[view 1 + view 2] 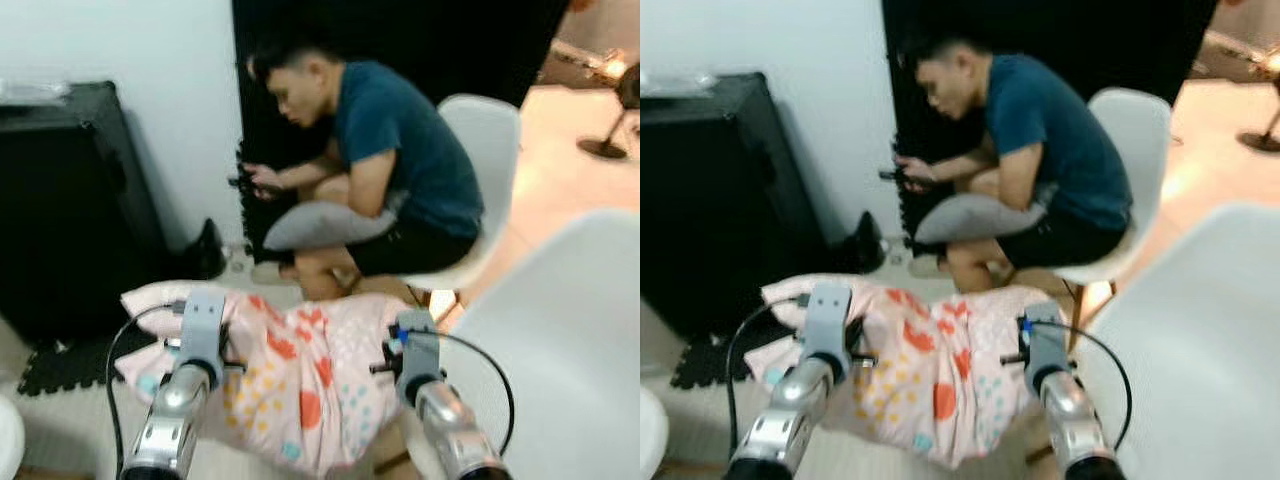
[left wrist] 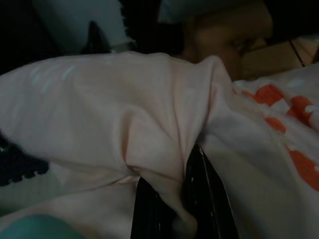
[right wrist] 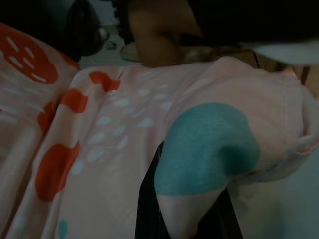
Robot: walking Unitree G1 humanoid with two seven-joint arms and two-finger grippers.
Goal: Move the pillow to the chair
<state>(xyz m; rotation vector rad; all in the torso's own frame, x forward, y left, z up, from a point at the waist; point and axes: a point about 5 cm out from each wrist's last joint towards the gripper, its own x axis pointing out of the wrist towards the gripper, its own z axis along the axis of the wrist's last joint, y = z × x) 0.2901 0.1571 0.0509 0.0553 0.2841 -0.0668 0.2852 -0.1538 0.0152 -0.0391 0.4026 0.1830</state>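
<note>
The floor [image 1: 60, 425] carried a black cabinet [image 1: 70, 200]. Dark foam mat [image 1: 60, 368] lay at the cabinet's foot; a white chair [image 1: 480, 150] stood beside the cabinet.
</note>
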